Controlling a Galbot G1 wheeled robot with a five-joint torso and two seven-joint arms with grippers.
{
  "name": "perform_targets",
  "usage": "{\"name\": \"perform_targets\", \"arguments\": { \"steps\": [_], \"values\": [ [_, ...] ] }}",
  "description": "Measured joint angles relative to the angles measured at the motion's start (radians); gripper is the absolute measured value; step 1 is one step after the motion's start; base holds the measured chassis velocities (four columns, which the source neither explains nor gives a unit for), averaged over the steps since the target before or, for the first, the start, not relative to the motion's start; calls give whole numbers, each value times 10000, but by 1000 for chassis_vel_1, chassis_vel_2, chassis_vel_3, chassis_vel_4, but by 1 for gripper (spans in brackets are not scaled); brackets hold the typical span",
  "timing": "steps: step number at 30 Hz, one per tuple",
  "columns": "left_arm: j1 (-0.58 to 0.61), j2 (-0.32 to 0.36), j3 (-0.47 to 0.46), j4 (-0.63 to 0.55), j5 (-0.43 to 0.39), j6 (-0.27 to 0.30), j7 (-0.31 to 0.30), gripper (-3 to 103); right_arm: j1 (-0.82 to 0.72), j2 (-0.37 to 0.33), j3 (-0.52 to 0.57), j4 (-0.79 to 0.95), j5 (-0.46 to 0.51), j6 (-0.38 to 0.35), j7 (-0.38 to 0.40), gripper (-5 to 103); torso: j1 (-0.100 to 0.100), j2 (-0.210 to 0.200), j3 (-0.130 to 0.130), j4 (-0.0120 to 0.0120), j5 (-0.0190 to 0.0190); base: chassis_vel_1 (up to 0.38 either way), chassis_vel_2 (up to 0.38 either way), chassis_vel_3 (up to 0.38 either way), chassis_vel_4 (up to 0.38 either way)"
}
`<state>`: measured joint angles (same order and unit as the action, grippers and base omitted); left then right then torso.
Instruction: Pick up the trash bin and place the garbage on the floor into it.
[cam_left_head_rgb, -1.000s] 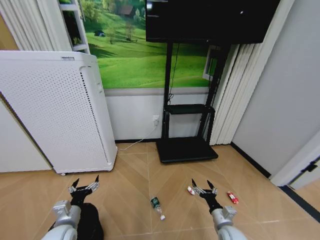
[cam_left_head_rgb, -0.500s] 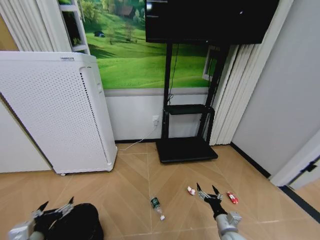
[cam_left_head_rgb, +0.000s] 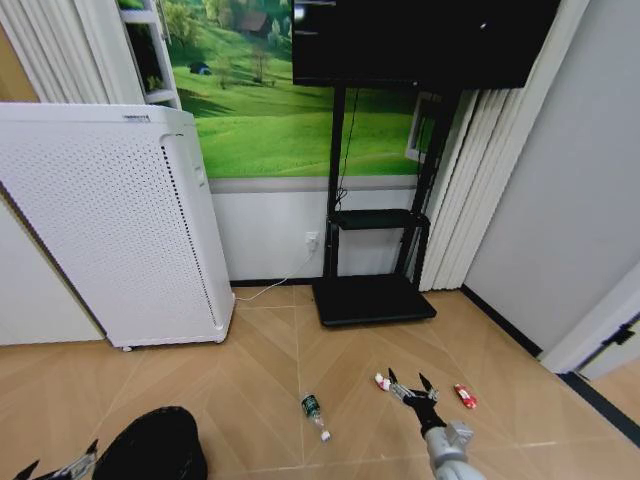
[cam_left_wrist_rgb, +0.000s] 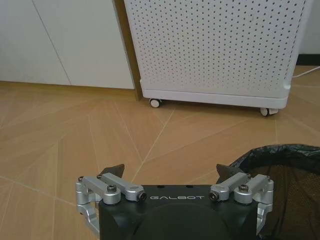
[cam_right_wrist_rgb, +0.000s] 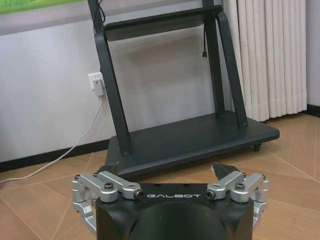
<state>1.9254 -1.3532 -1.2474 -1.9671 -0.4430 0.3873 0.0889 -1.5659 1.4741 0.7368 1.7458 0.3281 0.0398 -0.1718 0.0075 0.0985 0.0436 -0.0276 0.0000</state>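
Your clear bottle (cam_left_head_rgb: 315, 411) lies mid-floor, white cap toward you, long axis near-to-far. Black mesh bin (cam_left_head_rgb: 152, 446) stands near left. Left gripper (cam_left_wrist_rgb: 172, 176) and right gripper (cam_left_head_rgb: 411, 387) are spread wide, empty.

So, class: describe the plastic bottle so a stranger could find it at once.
Start at the black TV stand against the wall. On the wooden floor before it lies the bottle, left of the right hand. Unlike the two red-marked scraps nearby, it is clear, green-labelled and white-capped.

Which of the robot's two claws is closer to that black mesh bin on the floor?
The left. The left gripper hangs open right beside the trash bin, at its rim. The right gripper is far across the floor, near the small red and white litter.
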Motion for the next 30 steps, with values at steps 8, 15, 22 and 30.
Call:
{"name": "perform_targets", "arguments": {
  "steps": [8, 15, 22, 30],
  "values": [
    [-381, -233, 523, 344, 709, -18, 16, 100, 4, -123, -8, -337, 166, 280, 2, 100, 2, 8, 6, -1, 1, 0, 0, 0, 0],
    [-624, -479, 1056, 291, 1240, 304, 38, 100, 48, -207, 23, -371, 405, 358, 5, 100, 3, 14, 10, -1, 0, 0, 0, 0, 0],
    [-801, -675, 1483, 310, 1400, 742, 101, 100, 152, -224, 20, -611, 447, 422, 7, 100, 4, 17, 13, -1, 1, 0, 0, 0, 0],
    [-824, -732, 1547, 451, 1650, 688, 164, 86, 396, -167, 17, -826, 388, 376, 23, 100, 5, 20, 16, 0, 0, 0, 0, 0, 0]
  ]
}}
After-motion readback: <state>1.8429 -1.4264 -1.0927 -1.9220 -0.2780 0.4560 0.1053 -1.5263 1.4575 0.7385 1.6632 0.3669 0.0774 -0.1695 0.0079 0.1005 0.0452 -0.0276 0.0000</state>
